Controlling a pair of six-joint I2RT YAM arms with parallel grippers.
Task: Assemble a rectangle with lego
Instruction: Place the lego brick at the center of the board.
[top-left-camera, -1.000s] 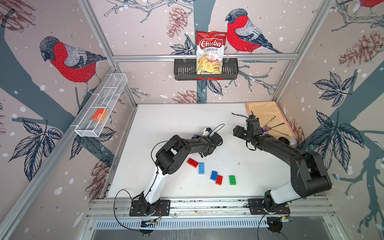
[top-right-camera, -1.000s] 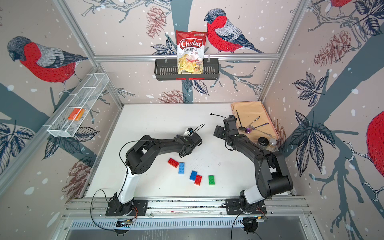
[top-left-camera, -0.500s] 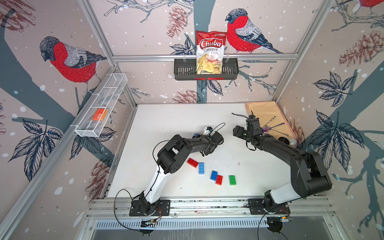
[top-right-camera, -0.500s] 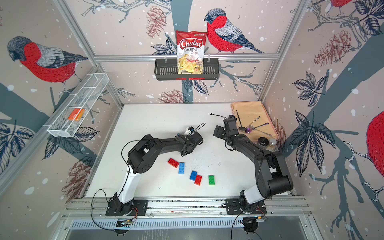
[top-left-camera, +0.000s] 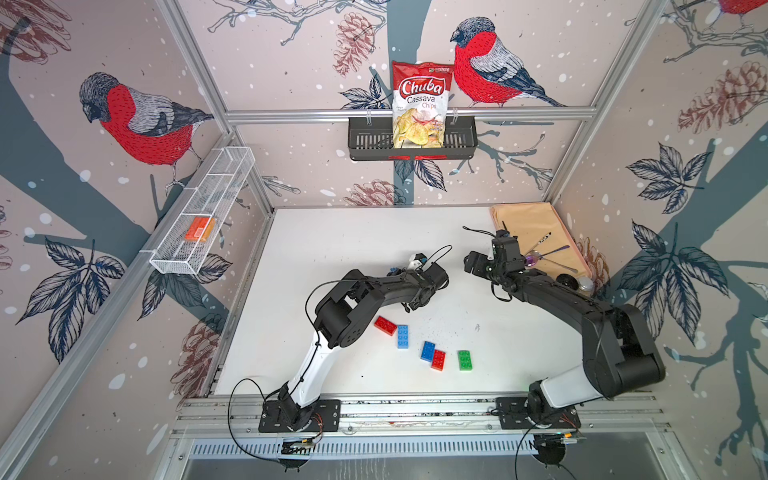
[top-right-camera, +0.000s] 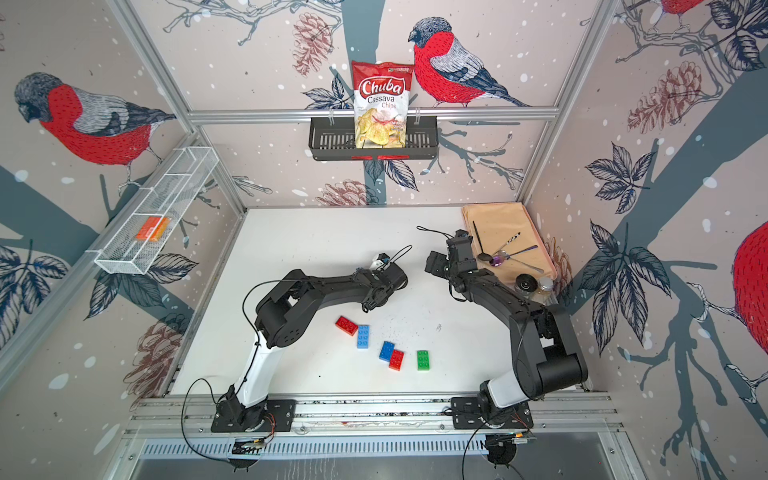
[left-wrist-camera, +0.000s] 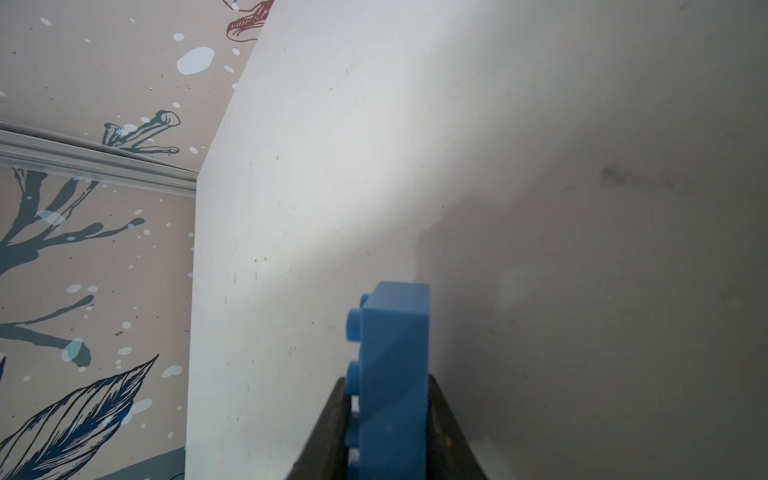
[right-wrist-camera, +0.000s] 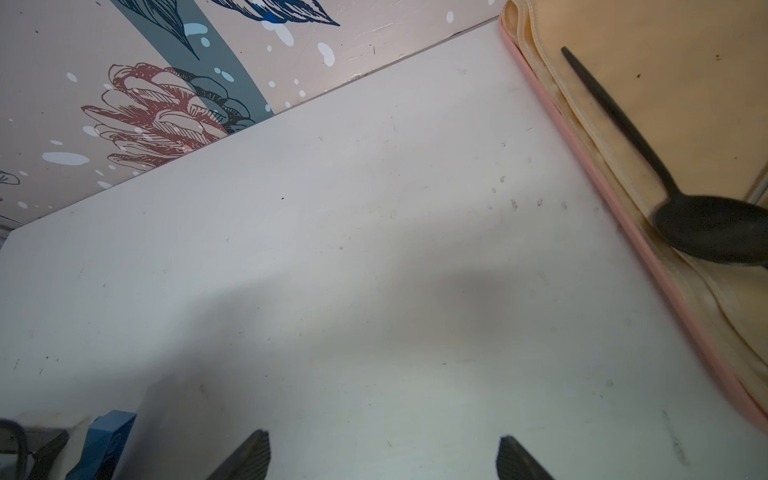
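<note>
Gripping one blue brick (left-wrist-camera: 395, 365), the left gripper (left-wrist-camera: 388, 382) has a dark finger pressed on each side of it, one against the studs. It holds the brick over the white table (left-wrist-camera: 332, 166), about mid-table, pointing toward a back corner. The right gripper (right-wrist-camera: 382, 455) is released: its two fingers stand wide apart over bare table with nothing between them, near the edge of one tan mat (right-wrist-camera: 665, 83) that bears one black spoon (right-wrist-camera: 706, 228).

Five more bricks lie studs-up in a top view, toward the front between the arms: two red, two blue, one green. The red brick (top-left-camera: 385, 325) touches the light-blue brick (top-left-camera: 402, 336) at a corner. The dark-blue brick (top-left-camera: 427, 351) and the second red (top-left-camera: 438, 359) lie side by side, touching. The green brick (top-left-camera: 464, 360) sits just beside them, apart, on the right arm's side. That makes six bricks in view.

On the back wall, one chips bag (top-left-camera: 419, 104) stands in one black basket (top-left-camera: 365, 141). One wire shelf (top-left-camera: 216, 183) holds one orange piece (top-left-camera: 200, 228).
</note>
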